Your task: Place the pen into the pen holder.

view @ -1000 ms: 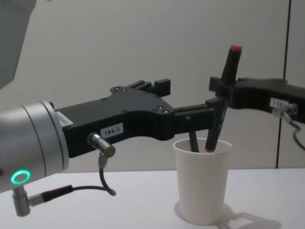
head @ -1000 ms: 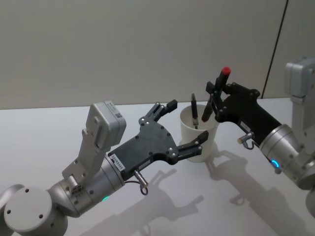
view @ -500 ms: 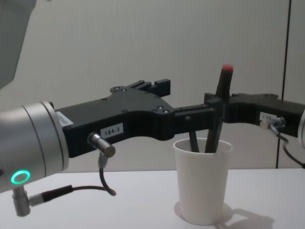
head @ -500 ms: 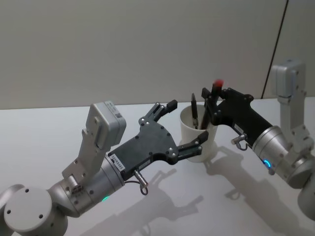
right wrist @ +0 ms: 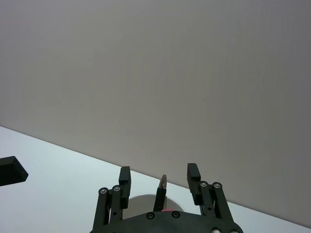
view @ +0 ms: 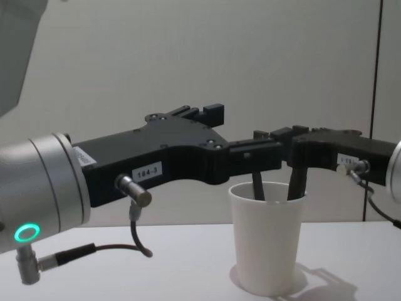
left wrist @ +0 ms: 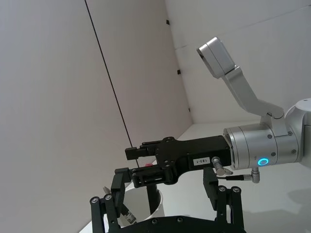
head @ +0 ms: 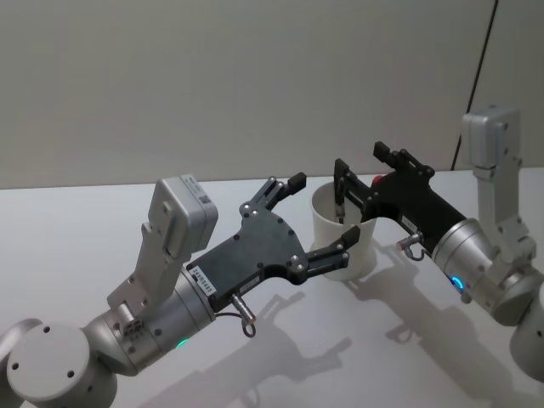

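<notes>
Right claw [head: 359, 180] spread over pen holder [view: 265, 248], pen [head: 376, 179] dropped in; withdraw straight up; left claw [head: 316, 218] spread beside cup.

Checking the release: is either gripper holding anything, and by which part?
Nothing. Right gripper is open above the cup, pen loose between its fingers; left gripper open beside cup.

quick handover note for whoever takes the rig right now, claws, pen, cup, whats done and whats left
Left claw: open, its fingers beside the white cup, which stands upright on the table.
Right claw: open, over the cup's rim.
Red-capped pen: released, resting in the cup beside a dark pen already there.
Done: pen is in the holder.
Left: draw both claws back without tipping the cup.
</notes>
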Available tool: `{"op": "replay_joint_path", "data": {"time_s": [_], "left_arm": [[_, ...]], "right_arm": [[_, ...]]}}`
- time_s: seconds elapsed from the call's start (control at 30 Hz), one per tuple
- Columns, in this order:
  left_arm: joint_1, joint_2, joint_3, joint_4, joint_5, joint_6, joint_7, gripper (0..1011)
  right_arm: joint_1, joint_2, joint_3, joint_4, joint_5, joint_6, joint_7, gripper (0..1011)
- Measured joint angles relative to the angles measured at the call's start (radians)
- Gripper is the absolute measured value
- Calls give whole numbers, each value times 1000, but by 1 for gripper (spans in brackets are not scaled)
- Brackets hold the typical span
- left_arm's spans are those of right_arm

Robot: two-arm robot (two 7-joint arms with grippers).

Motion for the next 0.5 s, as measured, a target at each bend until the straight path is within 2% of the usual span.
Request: {"op": "replay_joint_path", "data": {"time_s": [0.07,0.13,0.17,0.2,0.4,0.5], "left_arm": [[0,0,0,0,0,0,0,1001],[0,0,0,0,0,0,0,1001],[0,0,0,0,0,0,0,1001],[0,0,0,0,0,0,0,1001],[0,0,0,0,0,0,0,1001],[0,0,0,0,0,0,0,1001]], "right_arm": [[0,-1,0,1,0,1,0,732],[1,-1,0,2,-1,1,0,814],[1,-2,0,2,-1,2,0,814],[1,-2,-1,2,-1,2,0,887],[1,-1,1,1,0,1,-1,1001],[-1,2,5,-5,7,-2,-5,1002]]}}
